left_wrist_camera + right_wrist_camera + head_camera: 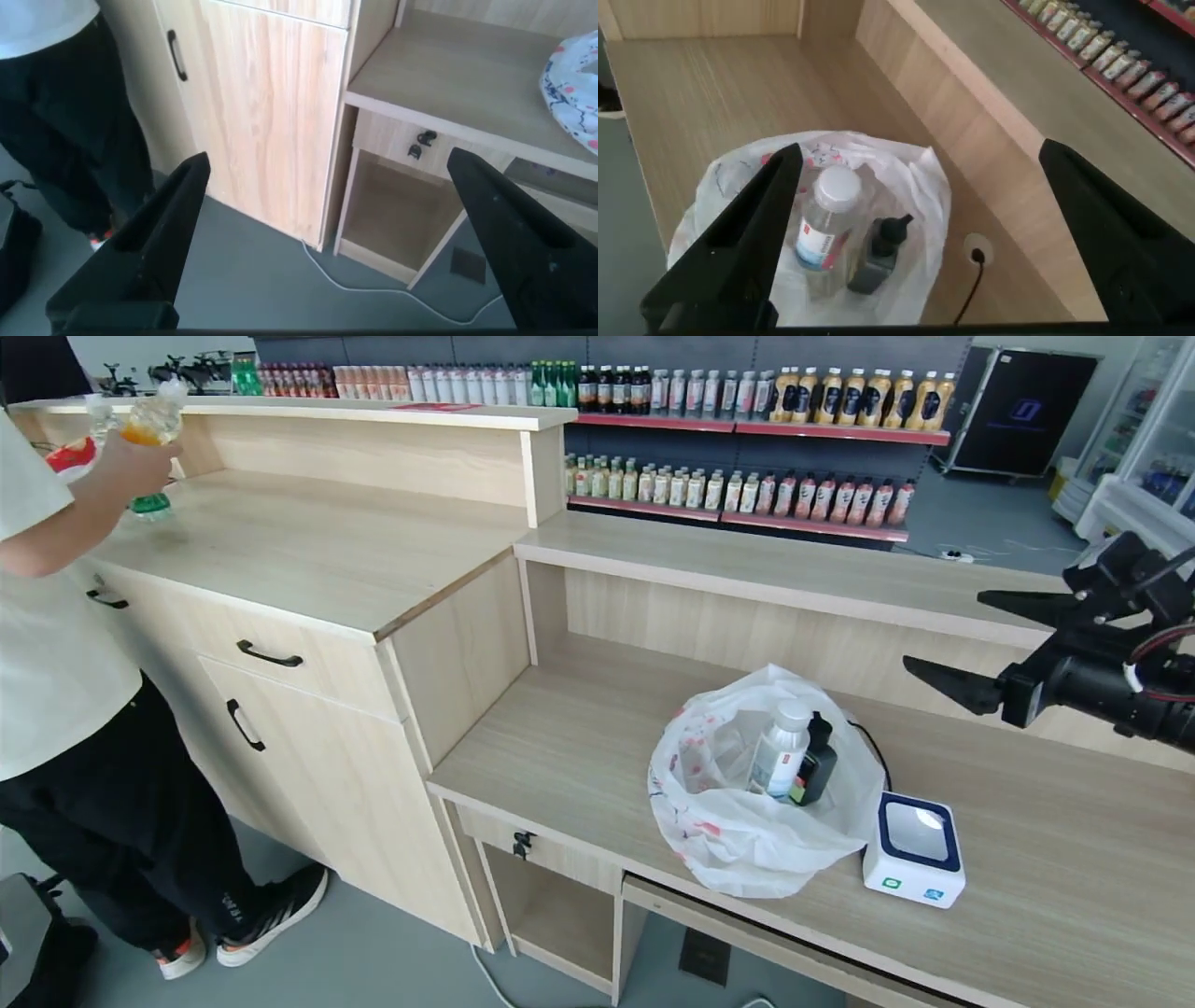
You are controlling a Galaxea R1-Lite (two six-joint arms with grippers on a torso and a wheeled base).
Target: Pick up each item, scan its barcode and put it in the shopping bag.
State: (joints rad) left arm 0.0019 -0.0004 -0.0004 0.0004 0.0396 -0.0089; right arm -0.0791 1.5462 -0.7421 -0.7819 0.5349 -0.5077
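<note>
1. Two items already stand inside the shopping bag [747,854], which sits open on the lower table [579,747]. They are a white-capped bottle [780,747] and, touching it, a dark bottle [818,763] with a black spout.
2. The scanner [915,851] rests just beside the bag, on the robot's right, with nothing held over it.
3. The right hand [943,630] hovers above and beyond the bag, fingers spread wide, holding nothing.
4. The left hand [327,163] is held high off the table's front edge, above the floor, fingers likewise apart and empty.
5. Part of the task looks finished. A person at the far left holds an orange drink bottle [149,420] over the raised table [308,551], and it may be the next item, though that is a guess.
6. The bag's wall leaves both bottles almost wholly in view. No barcode is visible, so whether either was scanned cannot be told. Something green under the person's arm is too small to identify.
</note>
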